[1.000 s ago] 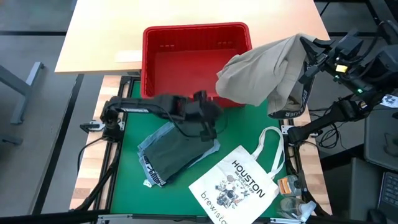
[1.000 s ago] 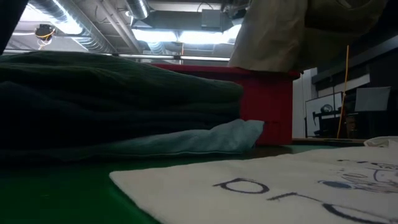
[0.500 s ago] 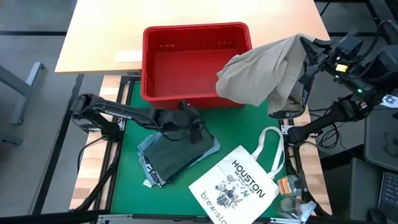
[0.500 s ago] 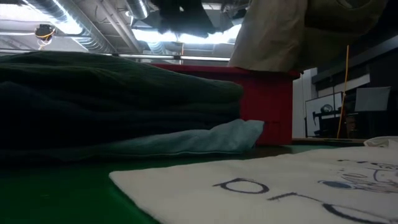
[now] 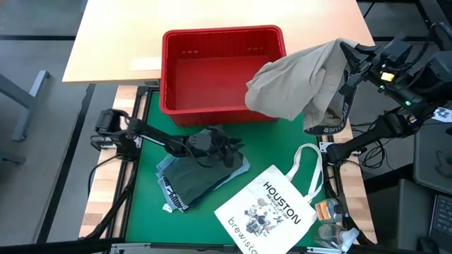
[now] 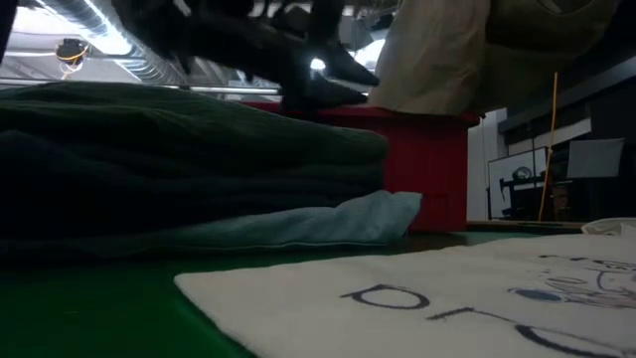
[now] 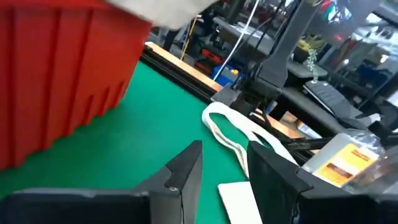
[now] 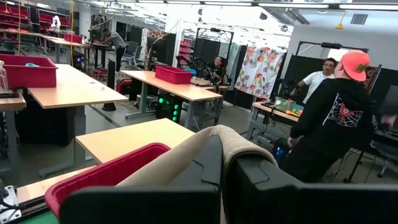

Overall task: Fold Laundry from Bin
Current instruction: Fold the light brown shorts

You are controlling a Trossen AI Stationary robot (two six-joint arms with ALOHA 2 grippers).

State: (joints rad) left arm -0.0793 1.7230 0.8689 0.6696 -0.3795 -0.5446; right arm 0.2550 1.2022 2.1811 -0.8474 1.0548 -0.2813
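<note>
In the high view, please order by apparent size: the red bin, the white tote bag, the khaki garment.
1. red bin
2. white tote bag, partly cropped
3. khaki garment, raised nearer the camera, so unsure against the bag

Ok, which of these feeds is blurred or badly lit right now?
Low view: ceiling lights glare behind, the left arm shows only as a smeared dark silhouette, and the near tote bag is out of focus. Left wrist view: the bin and room are motion-blurred. High and right wrist views look evenly lit and sharp.
</note>
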